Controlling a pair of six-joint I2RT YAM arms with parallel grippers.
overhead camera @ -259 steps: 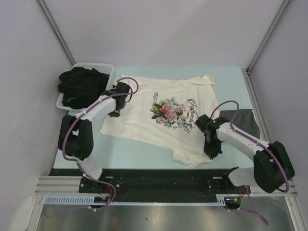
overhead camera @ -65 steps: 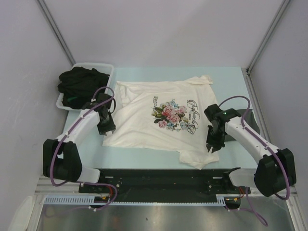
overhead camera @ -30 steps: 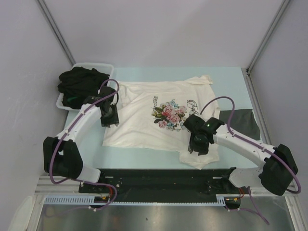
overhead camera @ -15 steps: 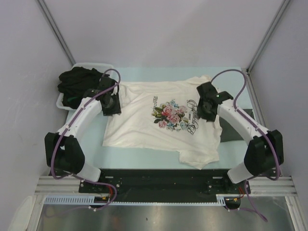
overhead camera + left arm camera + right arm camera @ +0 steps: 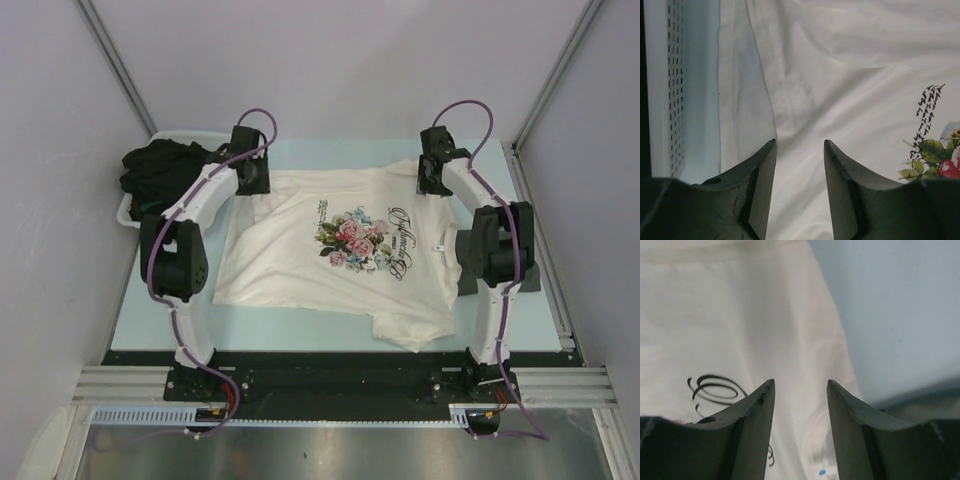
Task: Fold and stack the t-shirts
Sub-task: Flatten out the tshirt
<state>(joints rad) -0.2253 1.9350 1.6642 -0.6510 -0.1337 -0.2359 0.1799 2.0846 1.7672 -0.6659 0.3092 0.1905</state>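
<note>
Both arms now stretch to the far edge, left gripper (image 5: 799, 145) and right gripper (image 5: 800, 384) each with jaws parted over a far corner of the cream rose-print t-shirt (image 5: 290, 250), spread left-to-right across the table (image 5: 350, 152).

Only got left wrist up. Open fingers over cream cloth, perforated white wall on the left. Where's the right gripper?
Observer: Right gripper is open near the far right corner of the cream-white rose-print t-shirt, holding nothing.
Operator: What's in that white thing?
Observer: It's a white plastic tub; black t-shirts are heaped in it.
Operator: Shirt flat?
Observer: Mostly, print up; its near right corner is rumpled by the near edge of the pale blue table.
</note>
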